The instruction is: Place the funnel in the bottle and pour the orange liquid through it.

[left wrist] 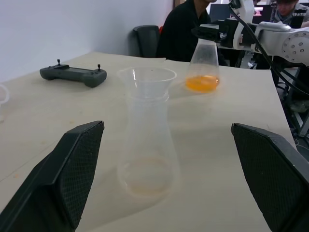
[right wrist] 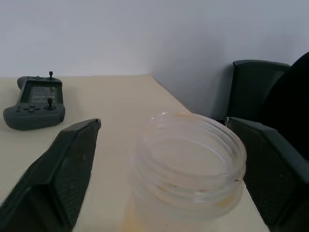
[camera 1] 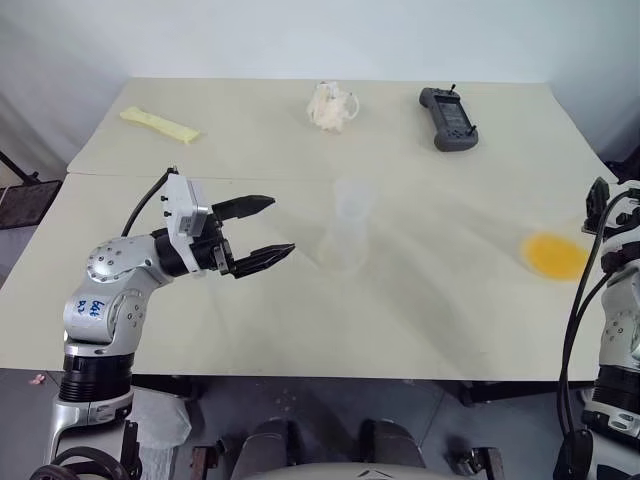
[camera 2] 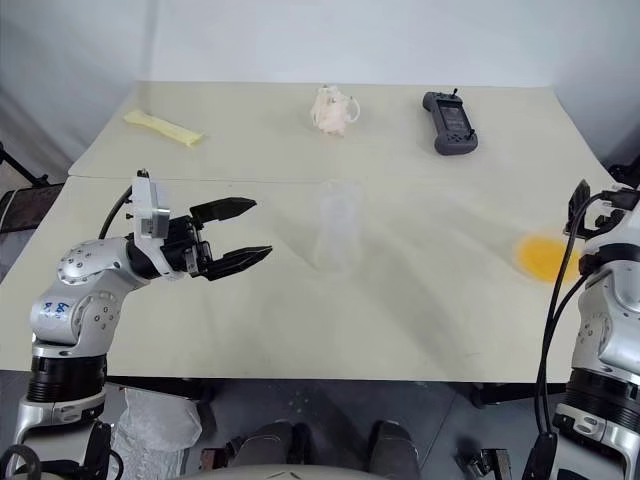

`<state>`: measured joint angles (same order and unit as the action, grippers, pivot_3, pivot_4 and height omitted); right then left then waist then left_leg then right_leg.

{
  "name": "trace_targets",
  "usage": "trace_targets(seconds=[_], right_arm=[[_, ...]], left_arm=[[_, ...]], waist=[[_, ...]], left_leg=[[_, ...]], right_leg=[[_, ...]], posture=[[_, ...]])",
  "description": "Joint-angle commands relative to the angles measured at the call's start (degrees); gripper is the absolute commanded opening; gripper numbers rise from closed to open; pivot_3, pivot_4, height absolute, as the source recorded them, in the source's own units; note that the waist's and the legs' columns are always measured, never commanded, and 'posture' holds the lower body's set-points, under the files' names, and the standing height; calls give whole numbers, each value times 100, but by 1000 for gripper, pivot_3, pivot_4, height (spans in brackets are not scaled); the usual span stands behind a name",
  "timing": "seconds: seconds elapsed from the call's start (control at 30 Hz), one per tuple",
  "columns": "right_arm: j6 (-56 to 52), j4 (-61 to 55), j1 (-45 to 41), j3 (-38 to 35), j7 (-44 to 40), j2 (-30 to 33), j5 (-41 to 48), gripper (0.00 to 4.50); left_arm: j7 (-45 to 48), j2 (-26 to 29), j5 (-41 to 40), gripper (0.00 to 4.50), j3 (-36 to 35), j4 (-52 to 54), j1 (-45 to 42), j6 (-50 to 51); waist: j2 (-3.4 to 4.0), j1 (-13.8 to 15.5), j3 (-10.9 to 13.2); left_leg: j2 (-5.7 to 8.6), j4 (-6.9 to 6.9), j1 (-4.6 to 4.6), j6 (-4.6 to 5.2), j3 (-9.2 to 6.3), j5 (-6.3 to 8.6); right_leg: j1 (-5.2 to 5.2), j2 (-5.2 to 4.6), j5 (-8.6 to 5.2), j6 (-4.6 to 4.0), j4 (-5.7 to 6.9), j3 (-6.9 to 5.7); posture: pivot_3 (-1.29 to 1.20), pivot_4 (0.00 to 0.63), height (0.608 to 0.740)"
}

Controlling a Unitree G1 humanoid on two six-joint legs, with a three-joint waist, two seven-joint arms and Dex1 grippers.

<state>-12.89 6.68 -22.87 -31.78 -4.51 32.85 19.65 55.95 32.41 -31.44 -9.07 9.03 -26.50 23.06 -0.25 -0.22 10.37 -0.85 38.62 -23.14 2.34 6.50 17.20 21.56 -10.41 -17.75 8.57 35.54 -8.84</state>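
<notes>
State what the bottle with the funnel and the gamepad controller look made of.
Bottle and funnel: clear, slightly cloudy, probably plastic, possibly glass; the table shows through them. Gamepad controller: matte dark grey moulded plastic, with little glare and small thumbsticks.

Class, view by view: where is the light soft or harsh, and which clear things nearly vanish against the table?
Left eye view: soft light, with hardly a shadow; the bottle almost vanishes against the pale table, while the orange liquid stands out. Left wrist view: the funnel in the bottle's neck shows by its rim, with a faint shadow at the base.
</notes>
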Motion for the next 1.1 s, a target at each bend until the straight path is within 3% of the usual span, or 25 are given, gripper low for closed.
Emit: trace_targets(seconds=[0.03,0.1,0.37,0.7,1.1], right_arm=[[-204,-293,19,-72,-159,72,192,3211],[-348,-351,27,-66,-188,63,252,2814],[-769,-798,-344,125,-732,107,784,2814],[-95,-1246,-1121,1452,-2225,136,555,2814],[-97,-1474,-1101,2062,-3002,-123,703,2814]], left_arm=[[3,48,-117,4500,-78,119,-138,-127],[9,48,-105,4500,-71,87,-171,-147],[-55,88,-69,4500,-148,64,-146,-261],[-188,79,3,4500,-113,-57,-248,-419],[-465,6,-48,4500,-101,204,-35,-446]], waist=[[0,0,0],[0,0,0],[7,-20,4],[23,20,14],[22,8,15]], left_leg=[[0,0,0,0,0,0],[-1,0,0,0,0,0],[-2,-5,1,0,2,0],[1,-9,-2,0,0,0],[4,-11,-7,0,-8,0]], right_leg=[[0,0,0,0,0,0],[0,0,0,0,0,0],[1,2,0,0,-3,1],[5,0,0,0,-5,-3],[4,-1,1,1,-7,-11]], posture=[[0,150,740],[0,150,740],[0,150,740],[0,150,740],[0,150,740]])
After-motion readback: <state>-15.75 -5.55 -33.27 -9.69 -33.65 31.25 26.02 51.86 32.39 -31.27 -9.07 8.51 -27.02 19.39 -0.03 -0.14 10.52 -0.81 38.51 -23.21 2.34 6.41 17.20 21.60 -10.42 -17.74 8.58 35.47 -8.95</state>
